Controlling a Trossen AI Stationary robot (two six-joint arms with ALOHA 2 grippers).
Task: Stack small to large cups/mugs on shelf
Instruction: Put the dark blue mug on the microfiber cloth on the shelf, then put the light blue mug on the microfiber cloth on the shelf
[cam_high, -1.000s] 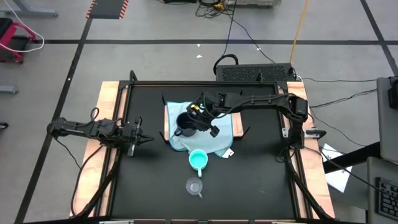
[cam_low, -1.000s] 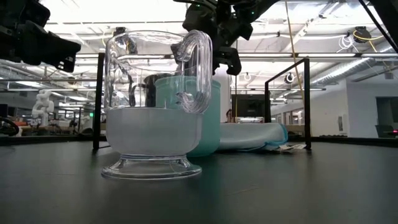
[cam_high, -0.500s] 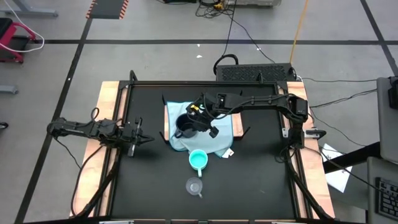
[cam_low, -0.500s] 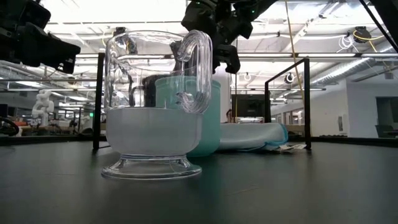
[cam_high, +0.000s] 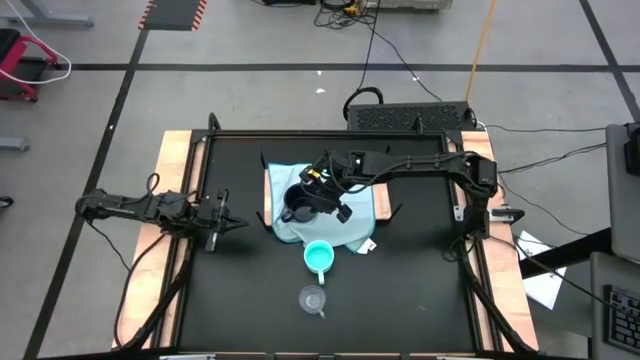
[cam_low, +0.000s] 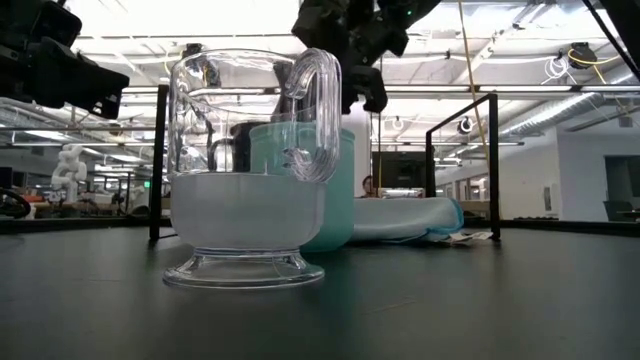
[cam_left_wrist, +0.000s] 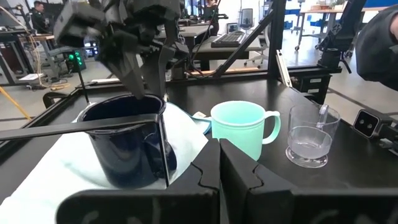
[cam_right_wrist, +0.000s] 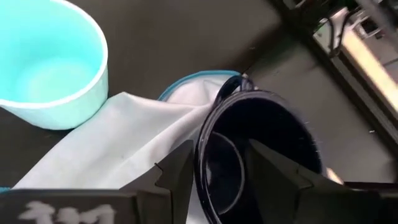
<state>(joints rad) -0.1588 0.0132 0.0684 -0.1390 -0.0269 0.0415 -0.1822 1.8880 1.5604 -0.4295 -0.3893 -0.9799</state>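
The black mug (cam_high: 297, 204) stands upright on its base on the pale blue cloth of the shelf (cam_high: 355, 212). My right gripper (cam_high: 322, 190) hangs open just above the mug's rim (cam_right_wrist: 208, 134). One finger is over the outside of the wall and one over the hollow, with a gap on both sides. The turquoise cup (cam_high: 319, 257) stands on the black table at the shelf's near edge. The clear cup (cam_high: 313, 298) stands nearer still. My left gripper (cam_high: 232, 222) waits shut at the table's left, pointing toward the mug.
Black frame posts (cam_low: 160, 160) rise at the table's corners and wooden rails (cam_high: 178, 180) line its sides. A small paper tag (cam_high: 368, 246) lies at the shelf's near right corner. Bare black tabletop (cam_high: 420, 280) spreads to the right of the cups.
My right gripper has opened, letting go of the black mug's wall, and has risen a little. The mug stays upright on the cloth.
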